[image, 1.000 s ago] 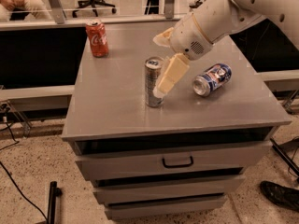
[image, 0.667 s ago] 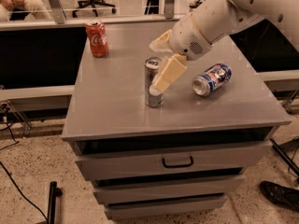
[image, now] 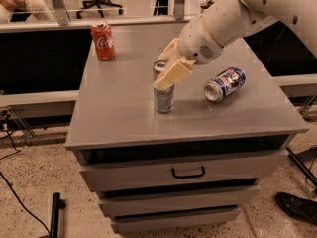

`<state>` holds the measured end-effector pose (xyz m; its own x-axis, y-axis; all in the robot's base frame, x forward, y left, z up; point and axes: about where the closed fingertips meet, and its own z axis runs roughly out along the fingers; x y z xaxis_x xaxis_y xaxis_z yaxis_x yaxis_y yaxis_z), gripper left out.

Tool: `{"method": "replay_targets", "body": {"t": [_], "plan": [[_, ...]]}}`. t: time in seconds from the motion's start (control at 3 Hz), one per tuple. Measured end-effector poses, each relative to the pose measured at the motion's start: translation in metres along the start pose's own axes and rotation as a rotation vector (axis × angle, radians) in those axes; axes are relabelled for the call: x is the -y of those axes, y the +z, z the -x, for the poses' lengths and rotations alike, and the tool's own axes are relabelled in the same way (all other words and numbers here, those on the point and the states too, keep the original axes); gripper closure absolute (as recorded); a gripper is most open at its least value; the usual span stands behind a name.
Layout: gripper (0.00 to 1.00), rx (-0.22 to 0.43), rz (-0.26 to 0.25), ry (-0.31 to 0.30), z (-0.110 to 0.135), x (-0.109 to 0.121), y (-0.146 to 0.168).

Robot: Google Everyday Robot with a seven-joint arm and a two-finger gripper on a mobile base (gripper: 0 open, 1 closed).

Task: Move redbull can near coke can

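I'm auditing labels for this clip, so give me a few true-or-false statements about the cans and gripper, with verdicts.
1. The coke can stands upright. True.
2. The redbull can touches the coke can. False: they stand well apart.
3. The gripper is at the redbull can's upper part. True.
4. The blue-and-white can stands upright. False: it lies on its side.

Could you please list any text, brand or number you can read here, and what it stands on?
No text can be quoted.
coke can: white script, too blurred to read.
redbull can, with the gripper at its top: markings unreadable.
blue-and-white can, lying on its side: markings unreadable.
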<state>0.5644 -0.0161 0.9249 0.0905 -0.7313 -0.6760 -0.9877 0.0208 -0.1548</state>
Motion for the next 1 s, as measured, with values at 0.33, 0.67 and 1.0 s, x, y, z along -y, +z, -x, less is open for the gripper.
{"method": "replay_targets", "body": {"t": [0.33,0.67,1.0], "plan": [[0.94,0.0,0.004,-0.002,0.0013,-0.0007,0.0023],[1.0,0.01,0.006,-0.009,0.0042,-0.0001,0.0033],[1.0,0.027,0.005,-0.019,0.0084,0.0015,0.0031]]}}
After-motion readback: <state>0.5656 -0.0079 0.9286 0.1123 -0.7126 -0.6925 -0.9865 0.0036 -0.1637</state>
